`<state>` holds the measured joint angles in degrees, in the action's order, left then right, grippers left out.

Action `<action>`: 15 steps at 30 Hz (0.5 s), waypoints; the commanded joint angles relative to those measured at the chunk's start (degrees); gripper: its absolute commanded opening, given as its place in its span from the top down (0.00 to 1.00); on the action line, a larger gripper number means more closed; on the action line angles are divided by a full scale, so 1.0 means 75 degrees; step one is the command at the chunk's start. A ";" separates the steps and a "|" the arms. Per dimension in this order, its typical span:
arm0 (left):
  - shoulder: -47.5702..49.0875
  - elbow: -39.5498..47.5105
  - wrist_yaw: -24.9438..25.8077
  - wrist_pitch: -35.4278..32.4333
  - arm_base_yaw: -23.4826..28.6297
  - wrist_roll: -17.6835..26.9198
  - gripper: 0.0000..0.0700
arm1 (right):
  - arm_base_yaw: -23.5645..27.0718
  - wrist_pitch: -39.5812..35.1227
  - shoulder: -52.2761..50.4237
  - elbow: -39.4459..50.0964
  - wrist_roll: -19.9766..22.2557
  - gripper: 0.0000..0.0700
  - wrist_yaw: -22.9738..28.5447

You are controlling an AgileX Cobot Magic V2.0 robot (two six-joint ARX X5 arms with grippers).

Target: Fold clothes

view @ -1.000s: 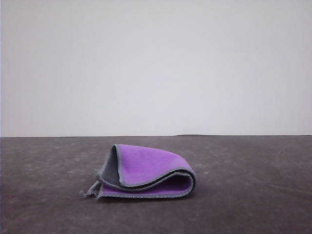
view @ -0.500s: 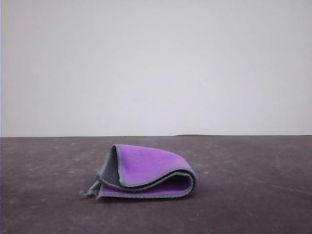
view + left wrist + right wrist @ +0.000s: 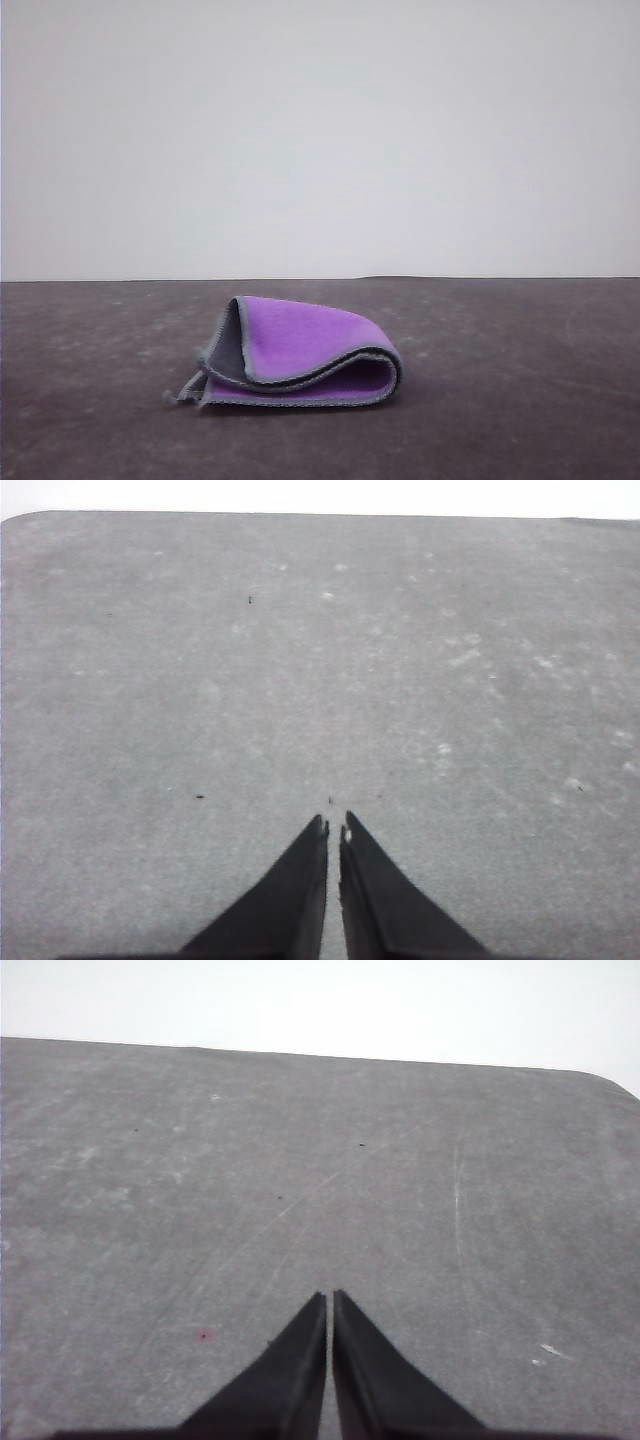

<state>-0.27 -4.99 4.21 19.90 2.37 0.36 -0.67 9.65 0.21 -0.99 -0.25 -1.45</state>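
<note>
The clothes (image 3: 300,352) are one small cloth lying folded over on the dark table (image 3: 520,400), a little left of centre in the front view. Its purple face is outward, a dark grey face shows at the left end, and light grey stitching runs along the edges. The fold loops open on the right side. My left gripper (image 3: 333,825) is shut above bare tabletop with nothing between its fingers. Over another bare stretch of table my right gripper (image 3: 329,1296) is shut too, also holding nothing.
The table (image 3: 300,660) is a scuffed dark grey surface with light marks and scratches. Its far edge meets a plain white wall (image 3: 320,140). A rounded table corner (image 3: 610,1080) appears in the right wrist view.
</note>
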 commanded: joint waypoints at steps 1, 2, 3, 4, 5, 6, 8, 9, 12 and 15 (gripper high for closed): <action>0.0006 0.0146 -0.0032 0.0026 0.0003 -0.0058 0.98 | 0.0015 -0.0087 0.0000 0.0038 -0.0070 0.99 0.0000; 0.0006 0.0146 -0.0032 0.0026 0.0003 -0.0058 0.98 | 0.0015 -0.0087 0.0000 0.0038 -0.0073 0.99 0.0000; 0.0006 0.0146 -0.0032 0.0026 0.0003 -0.0058 0.98 | 0.0015 -0.0087 0.0000 0.0038 -0.0073 0.99 0.0000; 0.0006 0.0146 -0.0032 0.0026 0.0003 -0.0058 0.98 | 0.0015 -0.0087 0.0000 0.0038 -0.0073 0.99 0.0000; 0.0006 0.0146 -0.0032 0.0026 0.0003 -0.0058 0.98 | 0.0015 -0.0087 0.0000 0.0038 -0.0073 0.99 0.0000; 0.0006 0.0146 -0.0032 0.0026 0.0003 -0.0058 0.98 | 0.0015 -0.0087 0.0000 0.0038 -0.0073 0.99 0.0000; 0.0006 0.0146 -0.0032 0.0026 0.0003 -0.0058 0.98 | 0.0015 -0.0087 0.0000 0.0038 -0.0072 0.99 0.0000; 0.0006 0.0146 -0.0032 0.0026 0.0003 -0.0058 0.98 | 0.0015 -0.0087 0.0000 0.0038 -0.0070 0.99 0.0000; 0.0006 0.0146 -0.0032 0.0026 0.0003 -0.0058 0.98 | 0.0015 -0.0087 0.0000 0.0038 -0.0073 0.99 0.0000; 0.0006 0.0146 -0.0032 0.0026 0.0003 -0.0058 0.98 | 0.0015 -0.0087 0.0000 0.0038 -0.0072 0.99 0.0000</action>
<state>-0.27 -4.99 4.21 19.88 2.37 0.36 -0.67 9.65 0.21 -0.99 -0.25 -1.45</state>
